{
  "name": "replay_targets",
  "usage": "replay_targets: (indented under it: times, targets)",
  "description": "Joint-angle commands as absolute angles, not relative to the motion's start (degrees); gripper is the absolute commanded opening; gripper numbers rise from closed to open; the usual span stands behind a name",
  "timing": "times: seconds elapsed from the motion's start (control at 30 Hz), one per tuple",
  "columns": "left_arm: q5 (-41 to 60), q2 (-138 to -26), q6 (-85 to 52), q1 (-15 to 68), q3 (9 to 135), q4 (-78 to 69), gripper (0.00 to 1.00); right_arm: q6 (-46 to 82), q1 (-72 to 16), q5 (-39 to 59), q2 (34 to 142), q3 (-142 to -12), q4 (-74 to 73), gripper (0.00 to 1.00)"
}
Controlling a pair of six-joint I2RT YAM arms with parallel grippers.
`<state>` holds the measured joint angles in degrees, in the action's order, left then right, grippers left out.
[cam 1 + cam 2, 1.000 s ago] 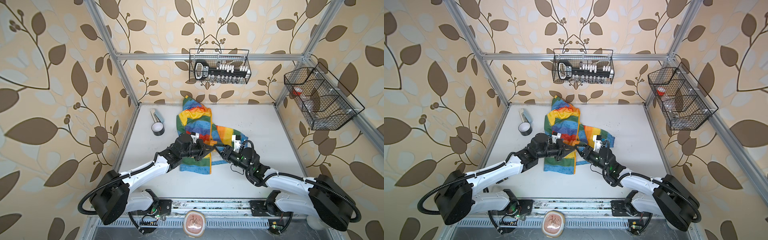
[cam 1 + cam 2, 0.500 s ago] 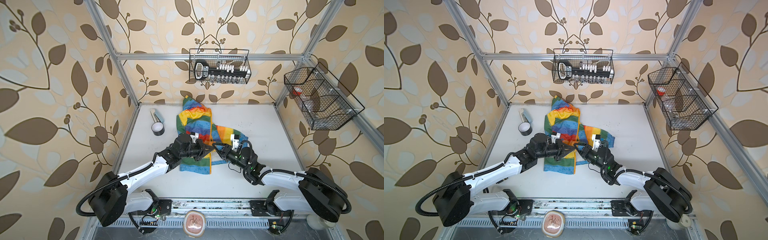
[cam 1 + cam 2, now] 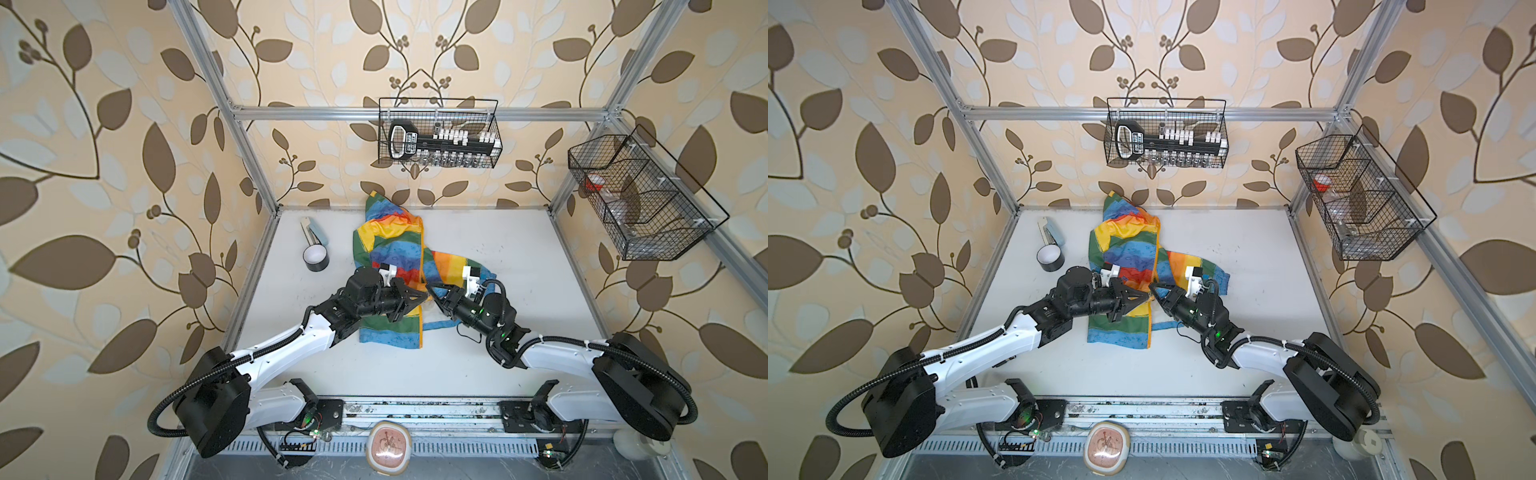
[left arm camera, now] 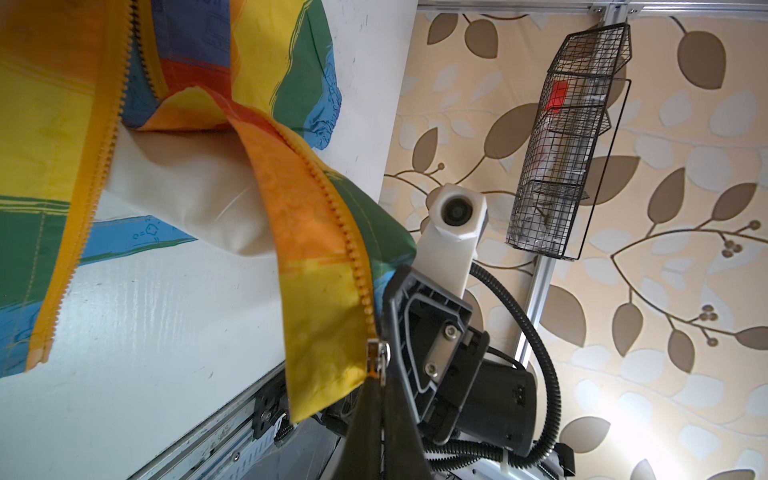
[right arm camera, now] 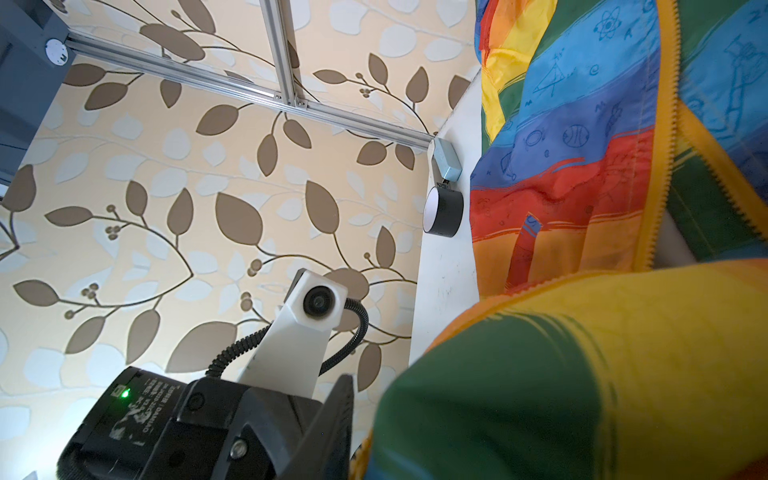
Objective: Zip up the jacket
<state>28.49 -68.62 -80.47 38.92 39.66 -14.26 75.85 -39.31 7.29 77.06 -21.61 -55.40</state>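
A: What has changed?

B: The right end effector (image 3: 432, 289) has crept in toward the slider (image 4: 376, 359). The left end effector (image 3: 422, 296) has not budged.

A: Grips?

B: The left is pressed together, pinching at the slider, as the left wrist view shows plainly. The right sits just beside the slider with cloth draped over it. I cannot tell whether it pinches that cloth or only touches it.

A: And the jacket (image 3: 395, 253)?

B: It lies on the counter (image 3: 519, 340). The hood end runs away from the slider toward the back wall, and the hem lies on the slider's robot side. It is not zipped. The lifted half (image 4: 307, 216) carries the slider and hangs above the counter. The flat half (image 4: 97, 166) lies well apart from the slider, on the left arm's side.

A: What does the next move hang on?

B: On getting the flat half's bottom end (image 4: 37, 353) to the slider, I judge. That half's long axis runs from hem to hood, roughly alongside the lifted half. The left arm is nearer but busy, so the right would have to reach across.

A: Room?

B: There is bare counter on the right arm's side of the slider and past the hem. Beyond the flat half a roll (image 3: 316, 259) stands near the counter's edge, well apart from the slider.
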Motion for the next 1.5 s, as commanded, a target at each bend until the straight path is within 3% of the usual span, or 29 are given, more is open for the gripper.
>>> replay_targets:
  times: [0.0, 0.13, 0.33, 0.8, 1.47]
  targets:
    - [29.3, -66.8, -79.4, 38.5, 39.8, -15.2, 0.0, 78.4, -38.9, 8.6, 78.7, -23.4, -59.9, 0.32]
    - [29.4, -66.7, -79.4, 38.6, 39.4, -15.2, 0.0, 79.4, -38.8, 9.0, 80.4, -23.4, -62.8, 0.24]
    - [29.2, -67.0, -79.6, 38.5, 39.3, -15.2, 0.0, 78.3, -39.1, 8.5, 81.2, -23.3, -64.5, 0.0]
    - [30.8, -69.5, -80.3, 38.6, 39.6, -15.0, 0.0, 61.7, -42.7, -7.5, 76.3, -23.2, -56.5, 0.0]
    - [30.9, -74.9, -81.7, 41.1, 37.7, -18.6, 0.0, 64.8, -40.3, -4.9, 78.7, -23.5, -64.7, 0.0]
